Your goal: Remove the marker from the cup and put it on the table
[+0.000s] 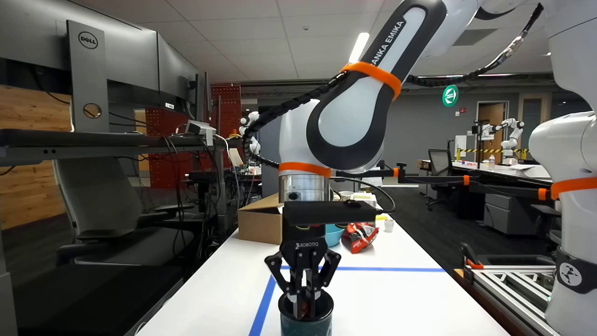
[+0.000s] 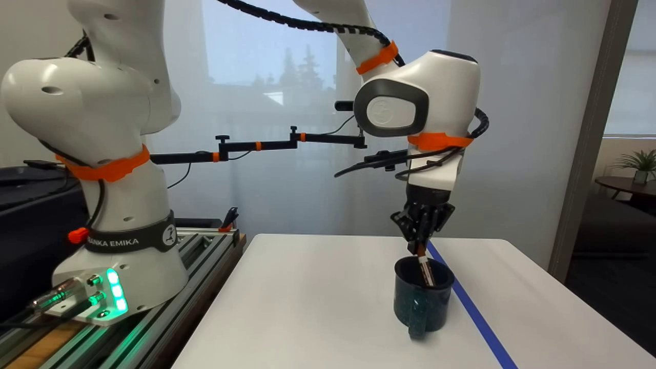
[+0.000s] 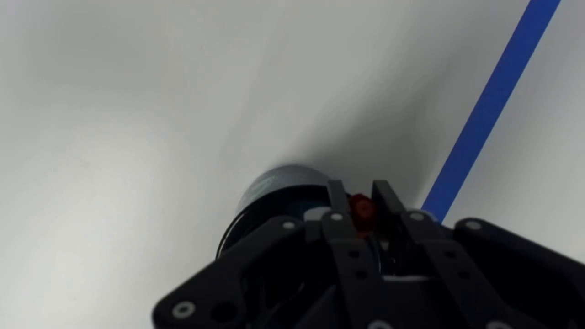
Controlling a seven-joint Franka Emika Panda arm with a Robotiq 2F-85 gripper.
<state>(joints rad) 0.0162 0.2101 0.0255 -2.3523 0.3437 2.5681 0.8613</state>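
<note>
The dark teal cup [image 2: 417, 307] stands upright on the white table [image 2: 318, 302], its handle toward the camera in this exterior view. It also shows in an exterior view [image 1: 306, 328] and the wrist view [image 3: 284, 177]. The marker [image 2: 426, 270] leans inside the cup with its reddish upper end above the rim; its lower end is hidden by the cup wall. In the wrist view the marker's dark red end [image 3: 364, 211] sits between the fingers. My gripper [image 2: 418, 248] points down over the cup and appears shut on the marker's upper end. In an exterior view the fingertips [image 1: 305, 310] overlap the cup's opening.
Blue tape [image 2: 479, 320] runs along the table beside the cup. Farther back stand a cardboard box [image 1: 259, 226], a blue bowl [image 1: 333, 235], a red bag [image 1: 360, 237] and a small white cup [image 1: 389, 226].
</note>
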